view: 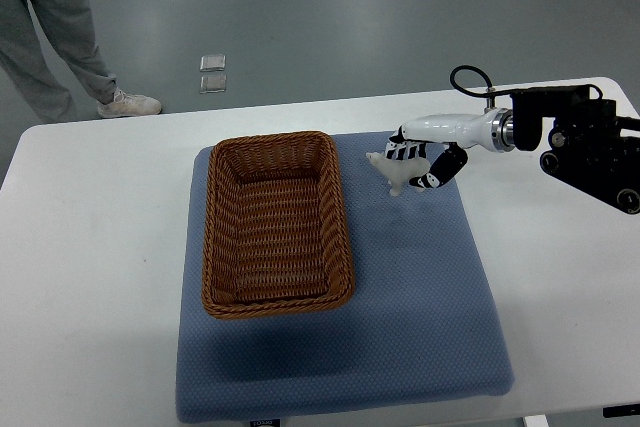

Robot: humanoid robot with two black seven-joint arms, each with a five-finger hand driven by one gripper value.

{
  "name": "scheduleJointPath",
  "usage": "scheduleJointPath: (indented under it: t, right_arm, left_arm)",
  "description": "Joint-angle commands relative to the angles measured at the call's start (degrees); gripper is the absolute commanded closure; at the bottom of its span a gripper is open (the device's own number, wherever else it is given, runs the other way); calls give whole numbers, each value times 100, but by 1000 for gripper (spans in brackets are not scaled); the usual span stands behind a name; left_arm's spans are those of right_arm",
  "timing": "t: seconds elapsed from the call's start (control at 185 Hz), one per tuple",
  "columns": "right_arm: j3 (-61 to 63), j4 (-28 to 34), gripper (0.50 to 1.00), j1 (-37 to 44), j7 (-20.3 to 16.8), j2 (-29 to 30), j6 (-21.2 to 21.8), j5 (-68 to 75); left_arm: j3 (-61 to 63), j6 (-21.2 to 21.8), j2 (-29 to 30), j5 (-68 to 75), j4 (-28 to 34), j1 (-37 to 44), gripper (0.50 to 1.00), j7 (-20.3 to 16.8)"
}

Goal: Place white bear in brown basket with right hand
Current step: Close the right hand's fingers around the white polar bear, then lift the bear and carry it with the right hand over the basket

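A: One basket, the brown basket (277,223), lies empty at left on the blue mat (420,287).
B: Beside it, the right hand (425,159) clasps the white bear (393,169); carrying over and release remain.

Right hand (420,159) is closing on white bear (392,169) just right of the brown basket (277,222). Only a narrow strip of blue mat (420,297) is lying between bear and the basket's right wall; that raised woven rim is standing in the way. Basket interior is lying open from above. Mat right of and below the basket is offering free room, as is the white table (90,277) on the left. Person's legs (60,37) are standing beyond the far-left table edge.
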Motion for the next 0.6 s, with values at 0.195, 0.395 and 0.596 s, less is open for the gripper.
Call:
scheduleJointPath:
  t: [0.195, 0.395, 0.596]
  right_arm:
    - [-18, -19, 1000, 981, -35, 174, 87, 29]
    - [-36, -36, 1000, 1334, -44, 982, 131, 2]
    - [-97, -414, 1000, 1351, -61, 1975, 131, -41]
  left_arm:
    - [9, 0, 0, 0, -1, 0, 500, 3]
    - [9, 0, 0, 0, -1, 0, 500, 3]
    - [9, 0, 0, 0, -1, 0, 500, -6]
